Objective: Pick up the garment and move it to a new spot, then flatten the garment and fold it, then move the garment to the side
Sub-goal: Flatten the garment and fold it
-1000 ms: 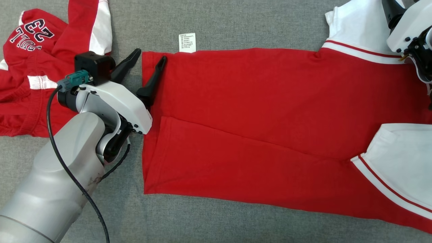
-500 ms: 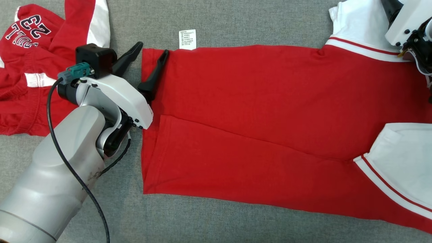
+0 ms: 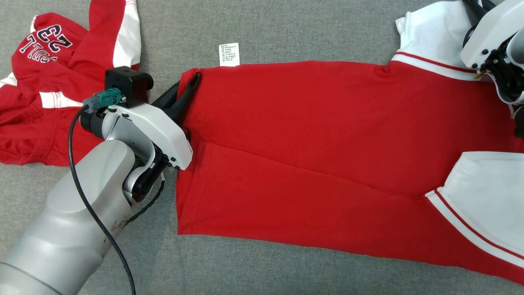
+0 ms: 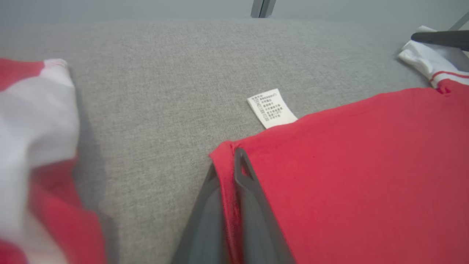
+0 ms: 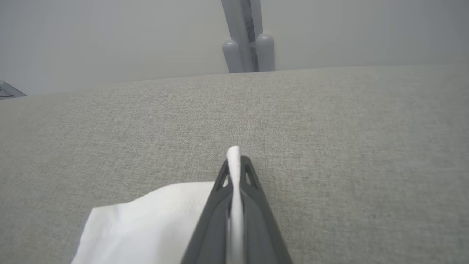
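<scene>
red t-shirt spread on the grey fabric surface, clamped at two ends.
left gripper: fingers closed on the shirt's hem corner, at 10 o'clock in the head view, with the white care label just beside it toward 12 o'clock. right gripper: fingers closed on the edge of the white sleeve, at 2 o'clock. the shirt body runs from 9 o'clock across to 4 o'clock. a second red garment printed "23" lies crumpled at 10 o'clock, outboard of the left gripper.
</scene>
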`<state>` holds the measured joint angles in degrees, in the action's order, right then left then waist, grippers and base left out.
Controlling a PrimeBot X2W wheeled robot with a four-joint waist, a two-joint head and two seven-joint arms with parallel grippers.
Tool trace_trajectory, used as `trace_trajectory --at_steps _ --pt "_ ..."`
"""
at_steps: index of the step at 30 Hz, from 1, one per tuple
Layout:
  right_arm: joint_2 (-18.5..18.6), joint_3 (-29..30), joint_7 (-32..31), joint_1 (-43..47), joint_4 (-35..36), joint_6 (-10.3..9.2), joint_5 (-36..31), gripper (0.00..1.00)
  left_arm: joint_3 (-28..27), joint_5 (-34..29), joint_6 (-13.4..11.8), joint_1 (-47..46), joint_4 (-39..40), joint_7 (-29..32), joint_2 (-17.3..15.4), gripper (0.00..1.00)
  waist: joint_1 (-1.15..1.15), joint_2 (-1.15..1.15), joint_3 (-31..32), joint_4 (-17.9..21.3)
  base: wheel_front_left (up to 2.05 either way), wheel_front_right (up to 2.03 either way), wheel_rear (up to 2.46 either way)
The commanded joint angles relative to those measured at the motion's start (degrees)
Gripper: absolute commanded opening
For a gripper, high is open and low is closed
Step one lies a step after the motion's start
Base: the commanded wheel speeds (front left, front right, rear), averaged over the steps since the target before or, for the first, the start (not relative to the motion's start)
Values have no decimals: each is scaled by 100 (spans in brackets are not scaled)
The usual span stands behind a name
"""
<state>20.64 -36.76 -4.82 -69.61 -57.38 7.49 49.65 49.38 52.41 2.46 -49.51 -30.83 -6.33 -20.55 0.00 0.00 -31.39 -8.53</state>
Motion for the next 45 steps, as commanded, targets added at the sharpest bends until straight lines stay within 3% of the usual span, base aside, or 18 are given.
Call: trace_trajectory --at_steps 1,12,27,45 --pt "51 -16 43 74 24 2 35 0 4 -1 -23 70 -8 -8 -34 0 0 0 13 0 0 0 0" --pt "54 -170 728 313 90 2 475 0 -50 45 6 232 166 -263 -140 0 0 0 382 62 0 0 0" --pt "455 -939 1494 1031 1210 2 1254 0 235 -292 173 494 263 -500 -521 0 0 0 835 436 0 0 0" --pt "859 -1561 1929 1872 2127 2 1953 0 310 -372 175 1057 335 -784 -592 0 0 0 1469 649 0 0 0"
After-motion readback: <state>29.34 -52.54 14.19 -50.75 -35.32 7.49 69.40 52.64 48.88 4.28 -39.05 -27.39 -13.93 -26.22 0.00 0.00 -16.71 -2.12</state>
